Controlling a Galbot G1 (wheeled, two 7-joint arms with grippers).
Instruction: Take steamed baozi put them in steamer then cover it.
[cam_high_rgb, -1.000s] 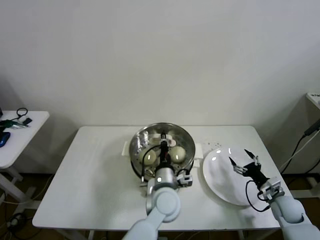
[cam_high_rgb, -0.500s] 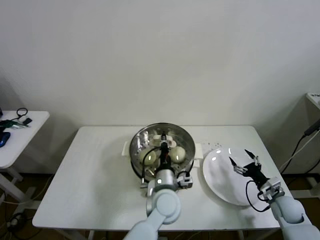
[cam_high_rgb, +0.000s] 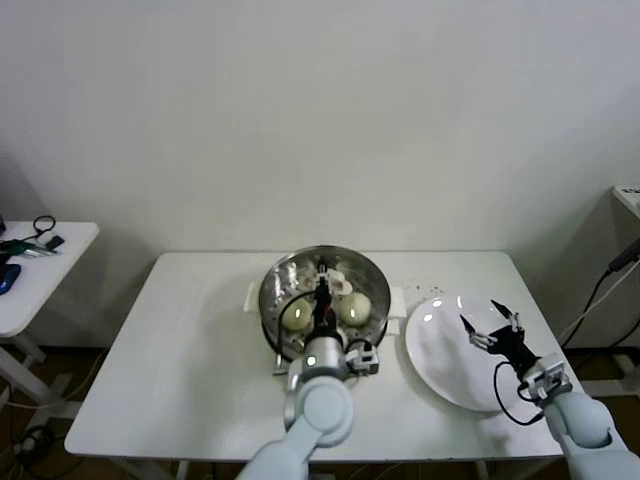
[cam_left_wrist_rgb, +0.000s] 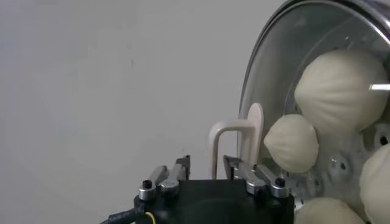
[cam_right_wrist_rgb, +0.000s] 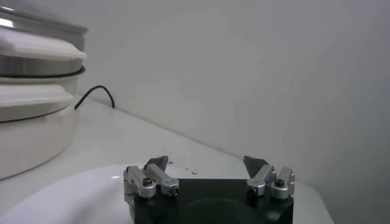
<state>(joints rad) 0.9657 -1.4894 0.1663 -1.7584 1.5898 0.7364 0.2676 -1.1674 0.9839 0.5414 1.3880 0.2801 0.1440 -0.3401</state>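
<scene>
The steamer (cam_high_rgb: 275, 290) stands mid-table on its white pot base (cam_right_wrist_rgb: 30, 134). The clear glass cover (cam_left_wrist_rgb: 274, 55) lies on it, cream handle (cam_left_wrist_rgb: 234, 140) up. Several cream baozi show through the glass, among them one large one (cam_left_wrist_rgb: 341, 91) and a smaller one (cam_left_wrist_rgb: 292, 144); two are clear in the head view (cam_high_rgb: 297, 317) (cam_high_rgb: 355, 307). My left gripper (cam_high_rgb: 322, 292) (cam_left_wrist_rgb: 205, 161) is open, its fingers on either side of the grip bar of the handle, not clamping it. My right gripper (cam_high_rgb: 490, 325) (cam_right_wrist_rgb: 207, 161) is open and empty over the white plate (cam_high_rgb: 445, 365).
The white plate (cam_right_wrist_rgb: 73, 195) lies right of the steamer, near the table's right front. A side table (cam_high_rgb: 60, 240) with cables stands at far left. A black cable (cam_high_rgb: 605, 285) hangs at far right.
My left arm has shifted slightly left and its gripper a little farther over the cover. The cover stays on the steamer. The right arm has not moved.
</scene>
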